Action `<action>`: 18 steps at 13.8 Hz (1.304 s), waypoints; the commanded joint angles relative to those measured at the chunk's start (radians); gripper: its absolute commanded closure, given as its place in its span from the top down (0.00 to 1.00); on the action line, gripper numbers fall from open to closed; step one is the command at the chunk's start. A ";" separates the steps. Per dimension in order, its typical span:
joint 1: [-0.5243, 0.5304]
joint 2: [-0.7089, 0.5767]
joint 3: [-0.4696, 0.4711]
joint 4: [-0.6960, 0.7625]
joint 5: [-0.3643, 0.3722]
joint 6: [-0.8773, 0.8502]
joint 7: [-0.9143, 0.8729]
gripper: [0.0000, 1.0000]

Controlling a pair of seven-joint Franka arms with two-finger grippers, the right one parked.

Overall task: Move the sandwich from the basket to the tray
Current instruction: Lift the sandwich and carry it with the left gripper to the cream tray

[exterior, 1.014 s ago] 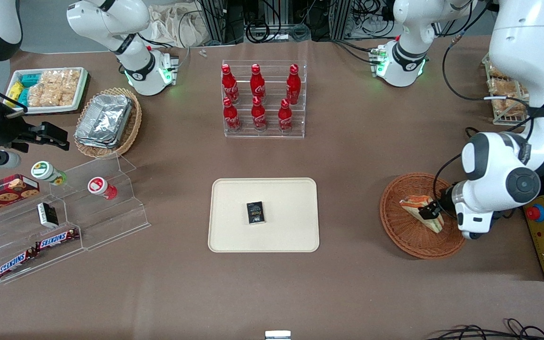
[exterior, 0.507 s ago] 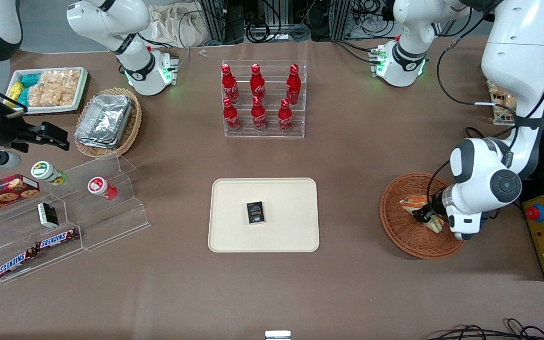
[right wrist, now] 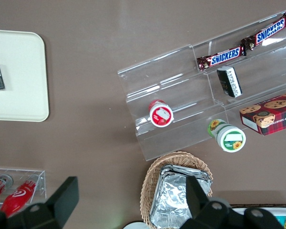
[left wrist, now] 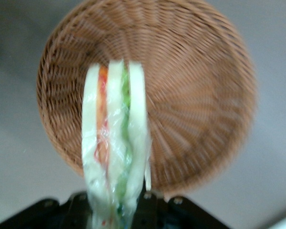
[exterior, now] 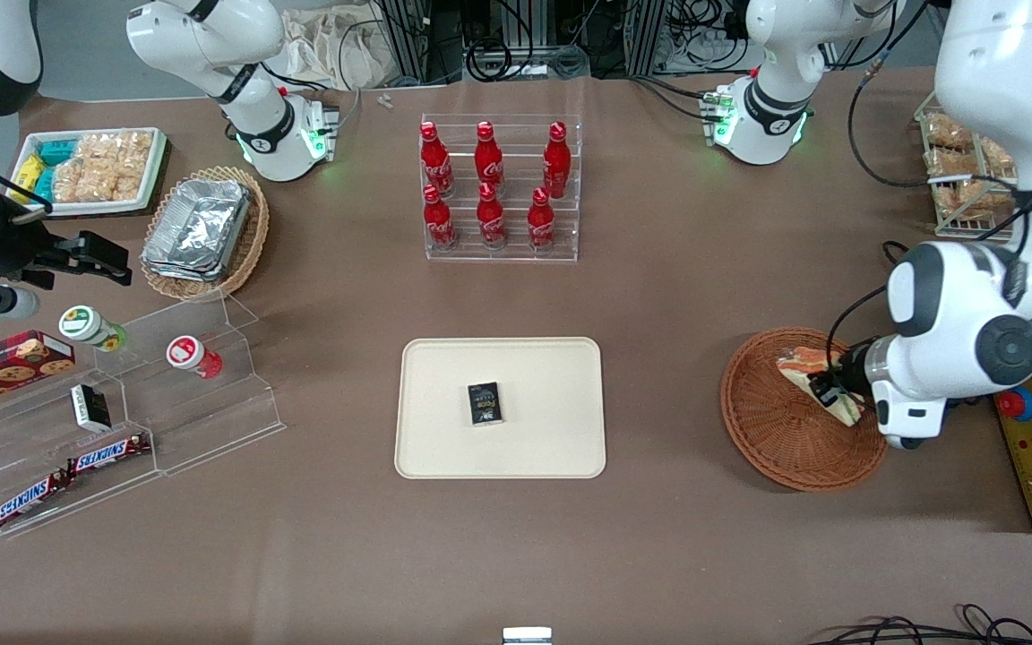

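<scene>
The sandwich (exterior: pixel 816 382), a wrapped white-bread wedge with red, orange and green filling, is held in my left gripper (exterior: pixel 831 392) above the reddish-brown wicker basket (exterior: pixel 776 430) at the working arm's end of the table. The left wrist view shows the sandwich (left wrist: pixel 115 143) clamped between the black fingers (left wrist: pixel 145 212), lifted off the basket (left wrist: pixel 190 95) below it. The cream-beige tray (exterior: pixel 444 448) lies at the table's middle with a small black packet (exterior: pixel 484 403) on it.
A clear rack of red cola bottles (exterior: pixel 498 193) stands farther from the front camera than the tray. A clear stepped stand (exterior: pixel 122 421) with snack bars and cups, a tan basket of foil containers (exterior: pixel 202 231) and a white snack tray (exterior: pixel 90 168) lie toward the parked arm's end.
My left gripper has risen with the sandwich, lifting it off the basket floor and shifting it slightly toward the working arm's end and away from the front camera.
</scene>
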 commanded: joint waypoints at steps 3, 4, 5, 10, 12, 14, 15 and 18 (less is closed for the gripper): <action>-0.035 0.031 -0.227 0.065 -0.012 -0.042 0.005 0.00; -0.054 0.057 -0.256 0.074 -0.009 -0.029 0.009 0.00; -0.087 0.073 -0.269 0.074 -0.003 0.011 0.010 0.00; -0.255 0.206 -0.266 0.062 0.014 0.365 0.013 0.00; -0.267 0.281 -0.267 0.064 0.145 0.425 0.018 0.00; -0.279 0.335 -0.266 0.061 0.242 0.477 0.018 0.00; -0.279 0.343 -0.266 0.061 0.275 0.479 0.018 0.00; -0.298 0.341 -0.266 0.062 0.281 0.482 -0.034 0.99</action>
